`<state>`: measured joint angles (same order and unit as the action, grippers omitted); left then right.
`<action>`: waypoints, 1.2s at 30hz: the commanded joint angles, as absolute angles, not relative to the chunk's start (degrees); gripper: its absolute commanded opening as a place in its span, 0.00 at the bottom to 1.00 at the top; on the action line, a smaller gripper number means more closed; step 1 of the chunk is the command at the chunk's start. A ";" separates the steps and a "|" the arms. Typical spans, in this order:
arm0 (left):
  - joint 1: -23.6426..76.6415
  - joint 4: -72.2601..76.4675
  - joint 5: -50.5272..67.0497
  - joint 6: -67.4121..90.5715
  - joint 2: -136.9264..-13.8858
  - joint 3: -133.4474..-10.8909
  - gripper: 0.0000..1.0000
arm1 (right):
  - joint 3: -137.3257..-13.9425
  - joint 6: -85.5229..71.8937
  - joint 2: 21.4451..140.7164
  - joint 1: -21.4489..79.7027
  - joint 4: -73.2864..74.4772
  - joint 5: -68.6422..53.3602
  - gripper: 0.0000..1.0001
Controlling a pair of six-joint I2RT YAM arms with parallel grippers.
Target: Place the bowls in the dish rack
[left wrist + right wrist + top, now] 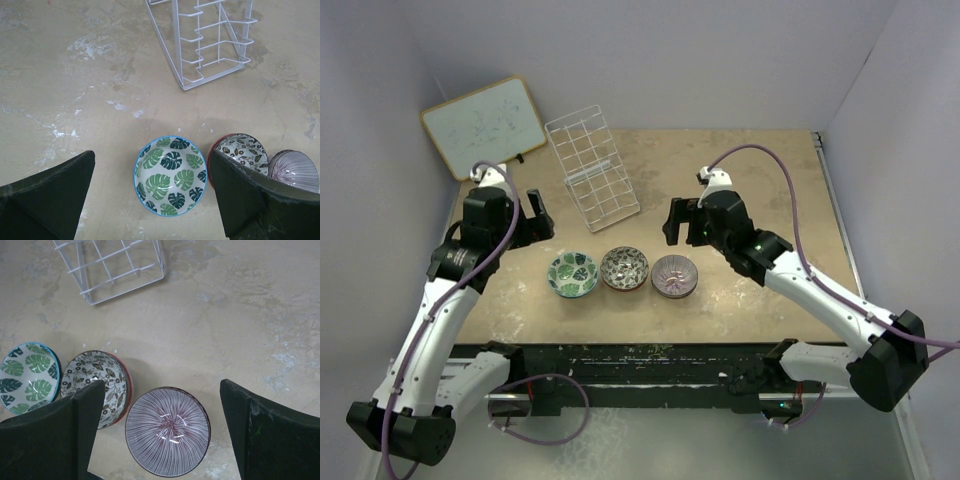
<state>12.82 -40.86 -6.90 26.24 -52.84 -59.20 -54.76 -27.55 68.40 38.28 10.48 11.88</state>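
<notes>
Three bowls stand in a row on the table: a green leaf bowl, a grey-brown bowl and a pink-purple striped bowl. The white wire dish rack stands behind them, with no bowl in it. My left gripper is open above the green leaf bowl, which lies well below its fingers. My right gripper is open above the striped bowl. The grey-brown bowl shows partly behind the right gripper's left finger. The rack also shows in the left wrist view and the right wrist view.
A wood-framed whiteboard leans at the back left, beside the rack. White walls enclose the table on three sides. The table's front edge runs just below the bowls, with the arm bases there.
</notes>
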 commanded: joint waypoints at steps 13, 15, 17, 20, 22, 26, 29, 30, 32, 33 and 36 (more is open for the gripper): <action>12.66 -42.60 -8.46 21.98 -43.70 -59.65 0.99 | -52.84 -28.74 72.04 51.40 15.01 12.78 0.70; 12.66 -42.76 -8.80 21.93 -43.26 -59.56 0.99 | -51.38 -28.61 71.94 52.29 15.24 11.73 0.65; 12.65 -42.88 -9.24 21.96 -43.16 -59.51 0.99 | -49.85 -28.26 72.38 52.54 15.21 11.01 0.63; 12.66 -42.98 -9.58 22.03 -43.30 -59.54 0.99 | -49.01 -26.96 73.34 52.78 15.24 10.34 0.62; 12.65 -43.07 -9.49 22.01 -43.47 -59.50 0.99 | -49.40 -25.84 73.83 52.82 15.37 9.93 0.61; 12.61 -43.62 -9.90 22.00 -43.49 -59.67 0.99 | -49.70 -24.08 74.53 53.07 15.13 8.53 0.55; 12.66 -43.94 -10.23 22.11 -43.08 -59.55 0.99 | -49.57 -23.16 75.72 53.32 14.86 7.56 0.53; 12.66 -43.98 -10.34 22.13 -42.98 -59.44 0.99 | -49.57 -22.86 76.14 53.41 14.85 7.33 0.53; 12.66 -44.28 -10.62 22.12 -43.00 -59.53 0.99 | -49.57 -22.39 76.75 53.68 14.94 7.13 0.53; 12.66 -44.40 -10.70 22.05 -42.87 -59.52 0.99 | -49.61 -22.32 76.95 53.82 14.94 7.12 0.53; 12.66 -44.56 -10.97 21.92 -42.89 -59.57 0.99 | -49.47 -22.35 77.12 53.96 14.77 7.39 0.53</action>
<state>12.82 -45.32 -9.69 22.92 -43.48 -57.10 -49.06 -23.86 77.41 53.49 15.59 7.86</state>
